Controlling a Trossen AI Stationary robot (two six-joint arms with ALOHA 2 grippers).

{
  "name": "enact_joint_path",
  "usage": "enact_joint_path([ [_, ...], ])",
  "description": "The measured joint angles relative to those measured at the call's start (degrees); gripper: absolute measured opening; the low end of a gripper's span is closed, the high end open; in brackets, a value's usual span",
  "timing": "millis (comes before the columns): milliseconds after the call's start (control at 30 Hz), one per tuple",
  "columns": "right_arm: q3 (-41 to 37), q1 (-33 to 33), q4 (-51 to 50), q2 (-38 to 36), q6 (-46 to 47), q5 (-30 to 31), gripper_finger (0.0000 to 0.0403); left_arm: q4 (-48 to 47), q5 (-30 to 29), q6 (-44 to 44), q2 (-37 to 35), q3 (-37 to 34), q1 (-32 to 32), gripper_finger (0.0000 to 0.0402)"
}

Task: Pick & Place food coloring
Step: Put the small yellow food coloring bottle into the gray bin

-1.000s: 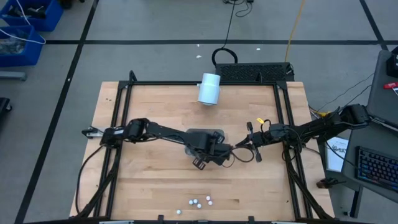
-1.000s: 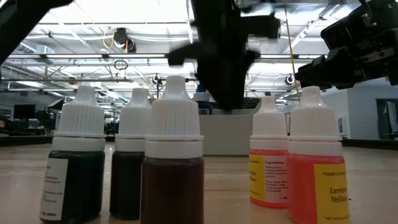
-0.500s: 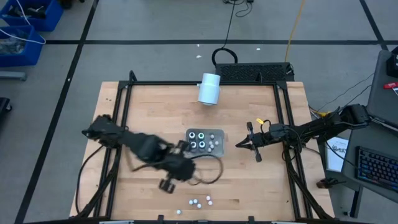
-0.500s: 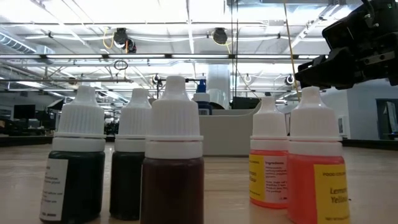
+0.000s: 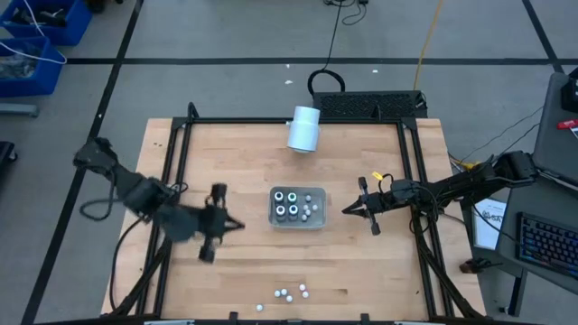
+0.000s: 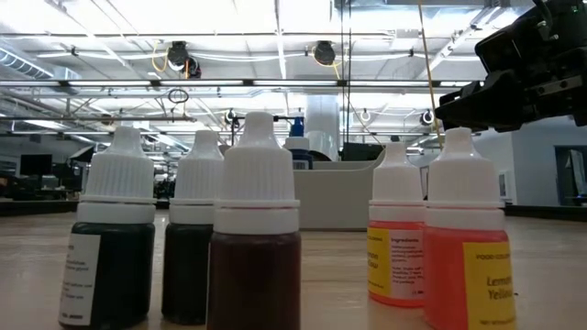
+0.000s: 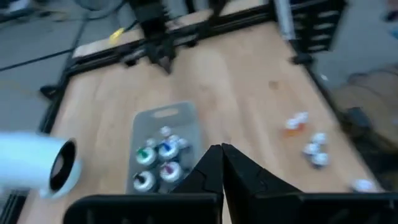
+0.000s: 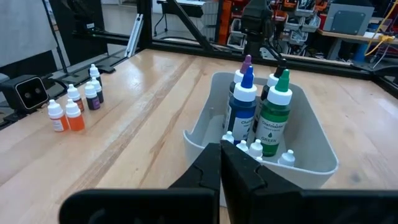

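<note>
At the centre of the high view, a grey rounded-rectangular plastic tray point(image 5: 299, 220) on the pale wood-grain table point(image 5: 244, 162) holds part of the food coloring point(image 5: 291, 205): four tall bottles and small white-capped ones. Six more small bottles point(image 5: 287, 293) stand loose near the lower edge. The left gripper point(image 5: 237, 224), fingers pressed together and empty, sits left of the tray; the right gripper point(image 5: 346, 212), likewise closed on nothing, sits just right of it.

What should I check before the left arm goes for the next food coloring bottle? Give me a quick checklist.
1. Left gripper empty and shut, ready to go in: ok; it holds nothing.
2. Right gripper out of the way: ok; it waits shut to the right of the grey tray, apart from it.
3. Small bottles still to pick: ok; a cluster stands upright near the front edge of the table.
4. Room in the tray: ok; bare floor shows in the right wrist view.
5. Tall bottles in the tray upright: ok.
6. White cylinder out of the path: ok; it lies near the table's back edge.
</note>
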Motion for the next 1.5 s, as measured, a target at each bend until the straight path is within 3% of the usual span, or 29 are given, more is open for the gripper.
enact_joint_path([
  [167, 0.0, -0.01, 0.0, 0.0, -0.09, 0.0, 0.0, 29.36, 2.43, 7.13, -13.17, -27.35, 1.81, 0.0006],
  [300, 0.0, 0.0, 0.0, 0.0, -0.96, 0.0, 0.0, 53.5, 1.25, 4.65, -18.13, -43.94, 1.9, 0.0004],
  [433, 0.82, 0.42, -0.58, 0.04, -0.5, -1.33, 0.0, 61.01, -2.06, 2.37, -18.16, -52.64, 1.31, 0.0004],
  [567, 7.82, 4.35, -8.7, 0.0, -0.66, -2.73, 0.0, 65.17, -11.57, 0.45, -16.57, -58.53, 1.48, 0.0008],
  [767, 26.77, 16.99, -37.88, 4.72, -0.76, 12.78, 0.0, 72.61, -17.31, 1.07, -15.51, -63.73, 1.5, 0.0018],
  [900, 40.64, 22.01, -52.12, 13.13, 2.85, 16.3, 0.0, 73.25, -17.4, 0.96, -15.53, -64.76, 1.56, 0.0007],
  [1033, 55.11, 22.98, -63.32, 24.11, 4.42, 16.56, 0.0, 73.46, -17.34, -0.64, -15.55, -64.79, 2.32, 0.0005],
  [1300, 81.99, 24.79, -82.25, 45.46, 8.41, 11.5, 0.0, 73.34, -15.32, -1.77, -15.55, -64.79, 2.45, 0.0041],
  [1500, 90.08, 26.65, -83.66, 55.39, 2.27, 8.33, 0.0001, 73.31, -15.32, 1.25, -15.55, -64.79, 2.45, 0.0046],
])
